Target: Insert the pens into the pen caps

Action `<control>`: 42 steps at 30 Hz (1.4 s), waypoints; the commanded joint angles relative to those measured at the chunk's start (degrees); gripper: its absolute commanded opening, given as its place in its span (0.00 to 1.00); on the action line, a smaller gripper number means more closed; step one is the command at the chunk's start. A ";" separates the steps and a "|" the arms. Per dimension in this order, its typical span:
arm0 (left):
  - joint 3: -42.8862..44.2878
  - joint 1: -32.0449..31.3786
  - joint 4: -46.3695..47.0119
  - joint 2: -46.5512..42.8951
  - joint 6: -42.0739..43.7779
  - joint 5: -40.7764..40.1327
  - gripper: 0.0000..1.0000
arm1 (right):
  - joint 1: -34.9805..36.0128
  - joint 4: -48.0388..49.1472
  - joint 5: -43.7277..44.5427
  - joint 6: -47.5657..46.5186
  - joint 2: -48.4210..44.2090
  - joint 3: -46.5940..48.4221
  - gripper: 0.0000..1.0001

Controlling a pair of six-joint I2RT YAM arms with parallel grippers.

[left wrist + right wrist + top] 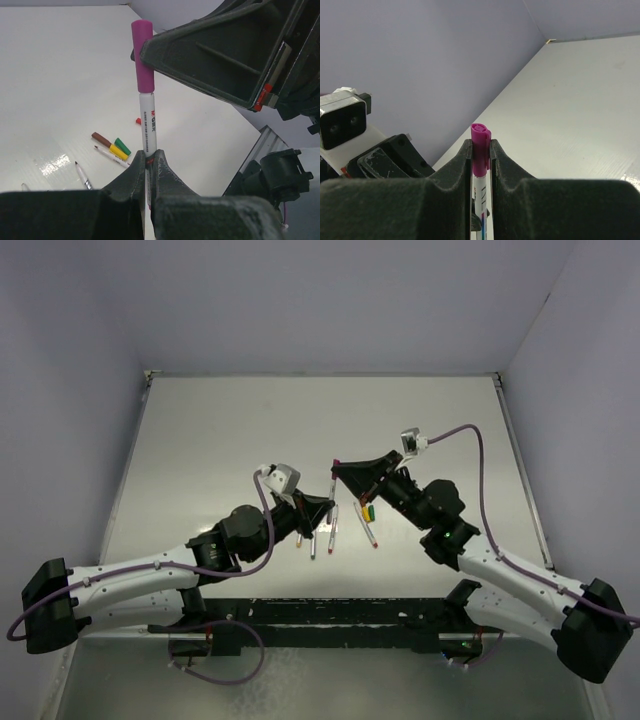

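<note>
Between the two arms and above the table, a white-barrelled pen (149,125) stands upright with a magenta pen cap (143,55) over its upper end. My left gripper (149,156) is shut on the pen's lower barrel. My right gripper (480,144) is shut on the magenta cap (480,131), with the barrel (481,195) running down between its fingers. In the top view the two grippers meet near the middle, the left (326,506) just below the right (340,469). Loose pens (112,156) (83,176) lie on the table below, beside yellow (118,151), green (122,146), dark red (101,138) and red (138,120) caps.
The white table (250,440) is walled in at the back and on both sides. The loose pens (313,540) and caps (367,510) lie directly under the two grippers. The arms' base rail (330,615) runs along the near edge.
</note>
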 commanded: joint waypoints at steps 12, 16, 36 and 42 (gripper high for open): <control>8.08 0.75 11.45 -0.75 9.91 -2.78 0.00 | 1.83 -9.11 -9.07 -2.94 5.50 1.64 0.00; 9.40 2.74 12.31 -0.63 9.83 -1.58 0.00 | 2.59 -13.36 -8.35 -4.47 6.06 1.84 0.00; 8.83 10.43 8.60 -3.22 5.06 2.53 0.00 | 7.58 -15.89 -2.00 -6.47 11.13 3.18 0.00; 4.58 10.43 1.87 -4.83 0.83 0.99 0.00 | 7.58 -16.78 4.60 -9.94 11.33 9.28 0.13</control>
